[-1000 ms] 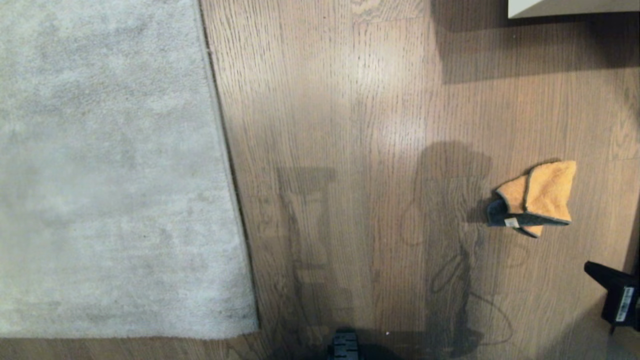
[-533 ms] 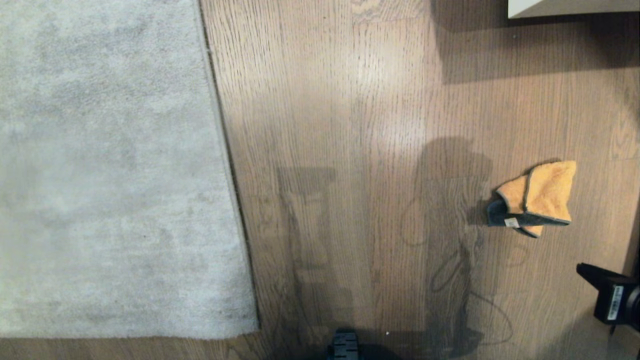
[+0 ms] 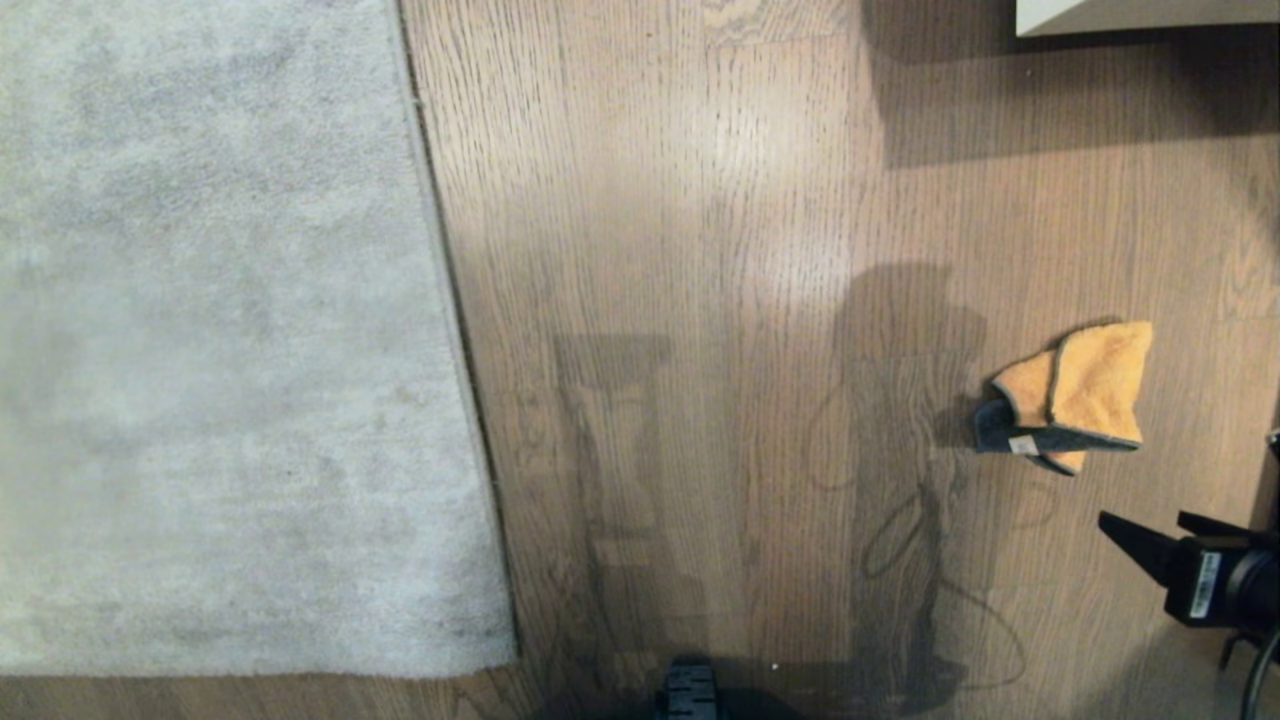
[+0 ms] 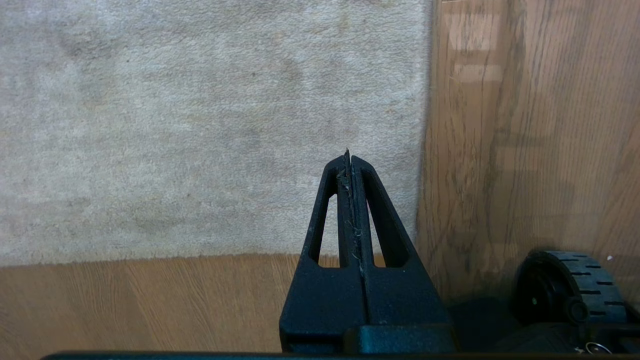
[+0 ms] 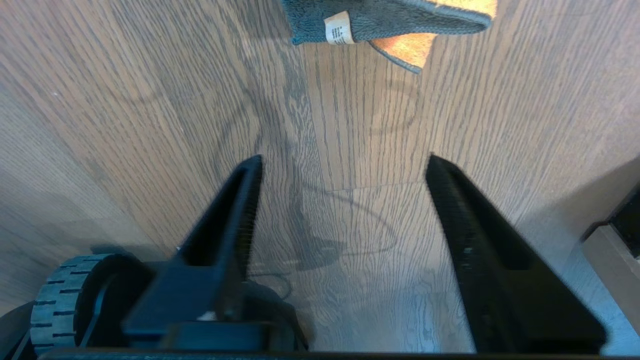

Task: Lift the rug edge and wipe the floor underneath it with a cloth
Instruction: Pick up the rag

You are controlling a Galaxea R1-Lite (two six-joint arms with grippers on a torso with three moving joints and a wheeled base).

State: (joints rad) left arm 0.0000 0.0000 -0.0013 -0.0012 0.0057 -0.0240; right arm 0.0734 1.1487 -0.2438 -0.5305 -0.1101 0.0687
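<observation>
- Rug edge [image 3: 455,330] ran down the left part of the head view, the pale grey pile lying flat with its thin hem touching the floor [image 3: 700,200]; nothing held it up.
- Taking that rug edge as the landmark, the rug's near corner [image 3: 505,655] sat at the lower end of it, with bare planks showing below.
- Left gripper [image 4: 348,156] appeared only in the left wrist view, hanging above the pile just inside the rug edge, its two black fingers pressed together with nothing between them but a few stray fibres.
- A black ridged wheel [image 3: 690,692] of the base showed just right of the rug's corner, at the bottom of the head view.
- Well to the right of the rug edge, the cloth [image 3: 1075,395] lay crumpled on the planks, orange-tan with a grey fold and a small white label [image 5: 338,28].
- Right gripper [image 3: 1150,530] sat farthest from the rug edge, near the cloth but apart from it, its fingers [image 5: 235,220] spread wide and empty over bare wood.
- A pale furniture corner [image 3: 1140,15] stood at the far upper right.
</observation>
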